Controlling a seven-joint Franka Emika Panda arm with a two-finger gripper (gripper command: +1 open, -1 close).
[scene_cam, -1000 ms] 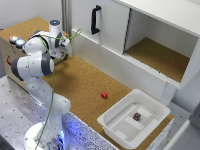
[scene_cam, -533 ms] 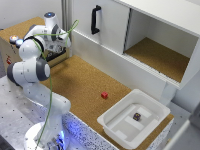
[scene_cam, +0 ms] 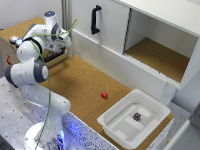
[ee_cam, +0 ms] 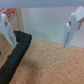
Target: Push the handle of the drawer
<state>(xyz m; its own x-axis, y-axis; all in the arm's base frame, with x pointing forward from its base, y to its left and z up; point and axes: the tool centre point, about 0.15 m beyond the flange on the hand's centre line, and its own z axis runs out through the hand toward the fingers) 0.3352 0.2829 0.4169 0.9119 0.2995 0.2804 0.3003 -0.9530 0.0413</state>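
Observation:
The drawer [scene_cam: 20, 31] is a small tan wooden box at the exterior view's far left, on the cork-covered table [scene_cam: 85, 80]. My gripper [scene_cam: 56, 46] hangs right at its front and hides most of the handle there. In the wrist view, my gripper [ee_cam: 40, 32] is open and empty, with white fingers [ee_cam: 73, 29] spread wide. The black bar handle [ee_cam: 17, 50] lies beside one finger, partly inside the gap. A bit of the tan front [ee_cam: 17, 17] shows behind it. I cannot tell whether a finger touches the handle.
The big white cabinet [scene_cam: 115, 35] stands along the back, with a black vertical loop handle [scene_cam: 95, 20] and an open cork-lined shelf [scene_cam: 160, 57]. A small red block [scene_cam: 104, 95] lies on the cork. A white tray [scene_cam: 150, 102] holds a small dark object [scene_cam: 136, 116].
My arm has risen a little, and the gripper has gone from nearly shut to wide open. Nothing else has moved.

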